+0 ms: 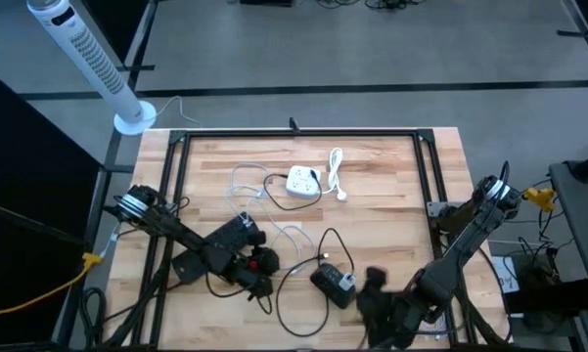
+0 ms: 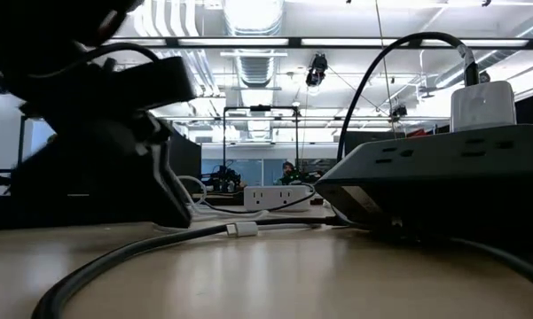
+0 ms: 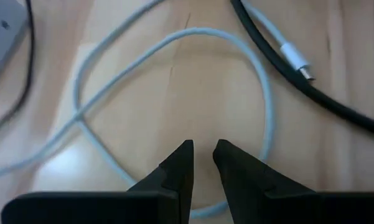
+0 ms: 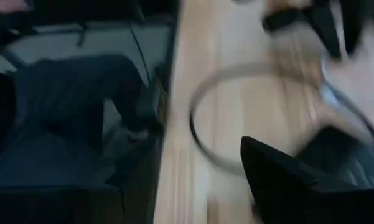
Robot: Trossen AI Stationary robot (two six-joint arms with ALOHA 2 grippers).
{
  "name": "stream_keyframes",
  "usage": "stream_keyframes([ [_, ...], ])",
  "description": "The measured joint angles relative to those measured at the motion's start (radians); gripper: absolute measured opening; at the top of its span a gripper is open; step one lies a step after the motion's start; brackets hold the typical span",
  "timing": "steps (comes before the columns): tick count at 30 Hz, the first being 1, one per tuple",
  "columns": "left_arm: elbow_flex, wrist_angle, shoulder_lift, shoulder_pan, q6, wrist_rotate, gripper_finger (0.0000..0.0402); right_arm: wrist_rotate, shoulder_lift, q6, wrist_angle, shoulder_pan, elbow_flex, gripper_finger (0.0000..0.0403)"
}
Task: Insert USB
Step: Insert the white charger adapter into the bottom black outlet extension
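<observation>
1. The left gripper (image 3: 202, 158) hangs low over the wooden table (image 1: 391, 176), its fingers drawn nearly together with only a narrow gap between them and the pale cable most likely pinched in that gap. It sits over a loop of the pale cable (image 3: 174, 43), probably set to work along it toward the plug.

2. The USB plug (image 3: 297, 61), the thing the task turns on, lies loose on the table at the end of that pale cable, resting against a thick black cord (image 3: 336, 106). No gripper touches it, so the insertion has not begun (by this reading, the pick-up comes first).

3. The dark power strip (image 1: 331, 284) lies near the table's front edge between the two arms, with a white adapter (image 2: 482, 105) standing in it. That adapter looks like a likely place for the plug.

4. A second, white power strip (image 1: 301, 182) sits toward the back of the table, well apart from both grippers.

5. The right gripper (image 1: 377, 298) is at the front edge just beside the dark strip. Only one finger shows in its wrist view and the picture is smeared, but it is about half open; whether it is opening or closing cannot be told.
</observation>
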Motion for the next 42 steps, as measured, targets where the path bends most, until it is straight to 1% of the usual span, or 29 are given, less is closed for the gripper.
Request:
stream_keyframes([
  [2,0.002,-0.05,-0.005,-0.013,-0.073,0.015,0.0066,0.001,0.021,-0.132,0.2,-0.011,-0.033,0.0214],
  [4,0.002,-0.099,-0.009,-0.023,-0.138,0.039,0.0065,0.003,0.053,-0.245,0.334,-0.04,-0.061,0.0205],
  [6,0.002,-0.111,-0.009,-0.028,-0.2,0.05,0.0066,0.003,0.093,-0.304,0.366,-0.086,-0.075,0.0194],
  [9,0.002,-0.126,-0.009,-0.037,-0.25,0.064,0.0066,0.004,0.144,-0.32,0.351,-0.168,-0.079,0.0174],
  [11,0.002,-0.152,-0.01,-0.051,-0.286,0.064,0.0065,0.003,0.16,-0.294,0.292,-0.216,-0.079,0.0158],
  [15,0.003,-0.262,-0.021,-0.089,-0.382,0.063,0.0065,-0.022,0.161,-0.178,0.077,-0.267,-0.076,0.0124],
  [18,0.004,-0.348,-0.035,-0.121,-0.462,0.062,0.0065,-0.02,0.14,-0.109,-0.093,-0.267,-0.075,0.01],
  [21,0.002,-0.428,-0.057,-0.15,-0.56,0.077,0.0065,-0.037,0.112,-0.06,-0.175,-0.249,-0.079,0.0079],
  [23,-0.002,-0.486,-0.076,-0.174,-0.627,0.097,0.0064,-0.053,0.084,-0.045,-0.185,-0.233,-0.082,0.0067],
  [25,-0.006,-0.521,-0.095,-0.193,-0.663,0.115,0.0064,-0.043,0.059,-0.053,-0.133,-0.22,-0.082,0.0056],
  [26,-0.008,-0.53,-0.106,-0.199,-0.669,0.122,0.0064,-0.015,0.053,-0.074,-0.093,-0.217,-0.082,0.0051],
  [28,-0.01,-0.529,-0.124,-0.206,-0.671,0.123,0.0064,0.07,0.06,-0.153,0.055,-0.223,-0.085,0.0044],
  [30,-0.011,-0.529,-0.138,-0.206,-0.673,0.135,0.0064,0.106,0.086,-0.249,0.201,-0.257,-0.098,0.0038],
  [32,-0.012,-0.528,-0.147,-0.207,-0.673,0.153,0.0064,0.111,0.13,-0.293,0.273,-0.31,-0.109,0.0032],
  [36,-0.01,-0.543,-0.152,-0.222,-0.692,0.21,0.0063,0.116,0.222,-0.299,0.283,-0.413,-0.115,0.0016],
  [39,-0.02,-0.563,-0.153,-0.244,-0.718,0.211,0.0063,0.115,0.278,-0.316,0.315,-0.46,-0.114,0.0003],
  [41,-0.032,-0.563,-0.155,-0.252,-0.727,0.208,0.0064,0.092,0.309,-0.334,0.332,-0.48,-0.114,0.0002],
  [42,-0.038,-0.562,-0.155,-0.252,-0.728,0.208,0.0064,0.062,0.319,-0.336,0.331,-0.485,-0.114,0.0002],
])
